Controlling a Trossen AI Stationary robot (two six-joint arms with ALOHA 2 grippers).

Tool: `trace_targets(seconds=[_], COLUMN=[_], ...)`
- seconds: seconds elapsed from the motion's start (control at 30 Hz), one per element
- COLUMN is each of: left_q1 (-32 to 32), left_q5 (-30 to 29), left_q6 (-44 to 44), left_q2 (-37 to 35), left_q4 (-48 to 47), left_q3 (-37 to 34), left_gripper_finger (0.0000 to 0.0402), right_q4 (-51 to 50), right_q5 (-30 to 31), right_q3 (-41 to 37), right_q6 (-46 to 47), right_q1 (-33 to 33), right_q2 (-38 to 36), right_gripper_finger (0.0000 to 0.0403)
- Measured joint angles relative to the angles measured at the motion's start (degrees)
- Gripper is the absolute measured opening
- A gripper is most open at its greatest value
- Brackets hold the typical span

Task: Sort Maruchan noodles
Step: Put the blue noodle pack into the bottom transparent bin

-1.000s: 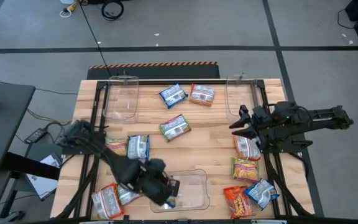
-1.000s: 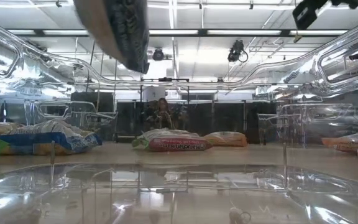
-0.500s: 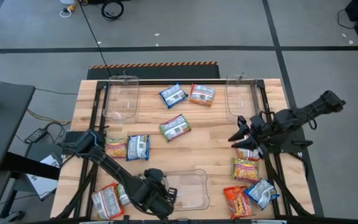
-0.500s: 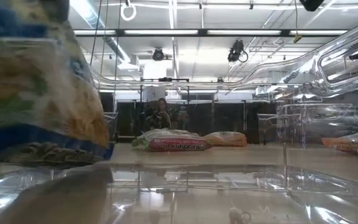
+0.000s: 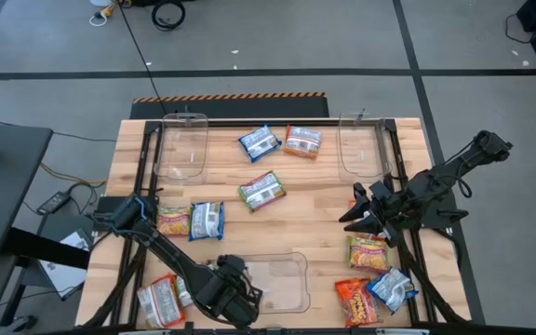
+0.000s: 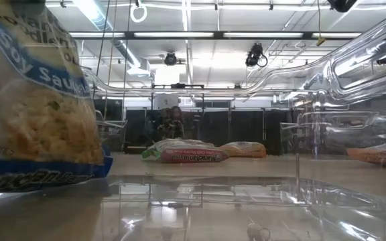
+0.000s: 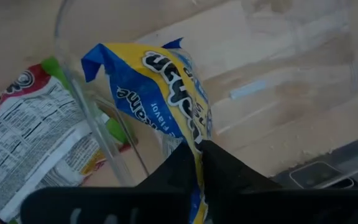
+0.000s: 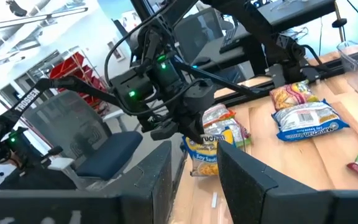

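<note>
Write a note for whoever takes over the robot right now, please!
Left gripper: shut on a blue-and-yellow packet, low at the left end of the near bin.
Right gripper: open, empty, above the right-side packets.
Done: no packet has been let go in a bin yet, as far as I can see; the far bins look empty.
Left: release this packet, then sort the others spread over the table.

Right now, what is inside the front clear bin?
A blue-and-yellow packet hangs inside the bin, pinched by the left hand. The packet's lower end is just above the bin floor.
</note>
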Motion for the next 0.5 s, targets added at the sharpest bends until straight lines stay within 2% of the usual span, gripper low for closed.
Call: trace_targets(seconds=[0.3, 0.4, 0.5], left_q1=[0.4, 0.8, 2.0], left_q5=[2.9, 0.9, -3.0], left_q6=[0.4, 0.6, 1.6], left_q2=[-1.3, -3.8, -6.6], left_q4=[-1.2, -4.9, -12.4], left_q3=[0.1, 1.8, 3.8], left_gripper_finger=[0.0088, 0.01, 0.0105], right_q4=[4.2, 5.4, 5.5], right_q5=[1.6, 1.8, 4.1], right_q3=[0.0, 0.0, 0.0], right_q6=[-0.1, -0.8, -2.2], right_q1=[-0.5, -1.4, -2.3], right_q2=[-0.7, -1.2, -1.9], right_gripper_finger=[0.0133, 0.0133, 0.0133])
